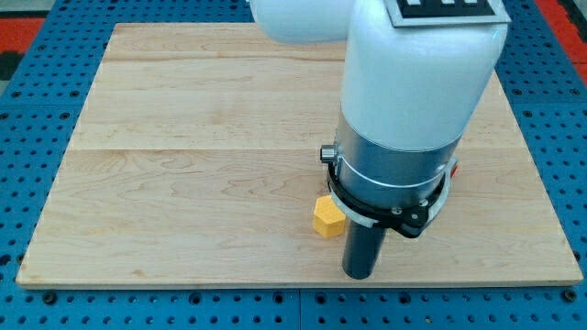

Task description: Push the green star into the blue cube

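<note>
My tip [359, 274] rests on the wooden board [183, 165] near the view's bottom edge, right of centre. A yellow block [327, 216], hexagon-like in shape, lies just up and to the left of the tip, close to the rod but apart from its end. A sliver of a red block [455, 168] shows at the right edge of the arm's body. No green star and no blue cube show in the view; the large white and grey arm body [404, 110] hides much of the board's right half.
The board lies on a blue pegboard surface [37, 110] that surrounds it on all sides. The board's front edge runs just below the tip.
</note>
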